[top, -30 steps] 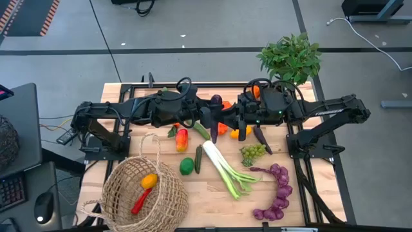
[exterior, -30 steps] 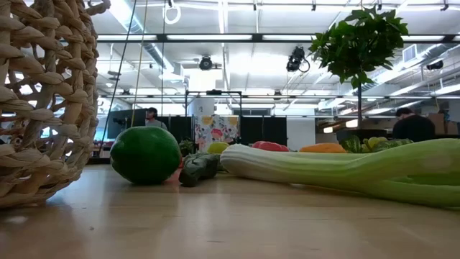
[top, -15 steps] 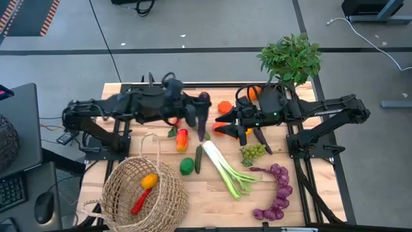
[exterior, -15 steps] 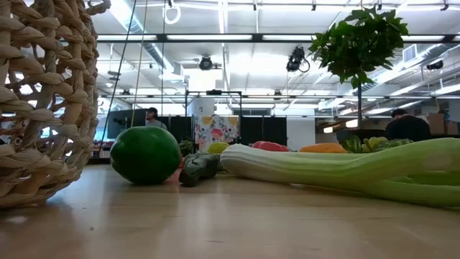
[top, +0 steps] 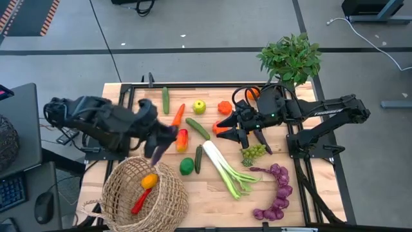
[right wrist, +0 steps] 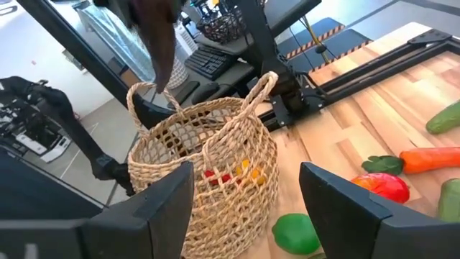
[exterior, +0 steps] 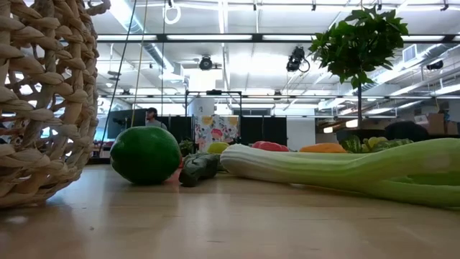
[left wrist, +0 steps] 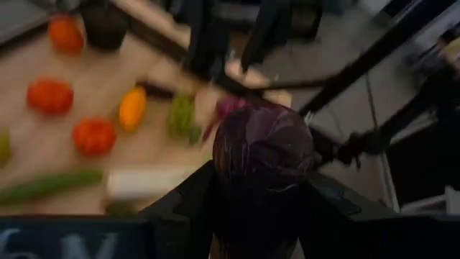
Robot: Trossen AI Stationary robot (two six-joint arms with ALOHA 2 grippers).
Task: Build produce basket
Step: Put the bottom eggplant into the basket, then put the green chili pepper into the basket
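Note:
My left gripper is shut on a dark purple aubergine in the air, just beyond the far rim of the tan wicker basket. The basket stands at the table's near left corner and holds a yellow pepper and a red chilli. My right gripper is open and empty, hovering at the table's middle over an orange-red pepper. Loose produce lies around it: leek, green pepper, green grapes, purple grapes. My left gripper pinches the aubergine between its two fingers, one on each flank of the fruit. The rounded end sticks out past the fingertips. The aubergine is lifted clear of the table and basket, and the high view is too blurred to tell its tilt.
More produce lies along the far part of the table: cucumber, carrot, yellow-green apple, tomato, a second aubergine. A potted leafy plant stands at the far right corner. Bare wood shows near the leek's near side.
My left gripper, keeping hold of the aubergine, has swung from the table's far middle toward the left and near edge, ending by the basket's far rim. The produce it had covered at the far edge now shows. My right gripper has shifted slightly toward the near edge.

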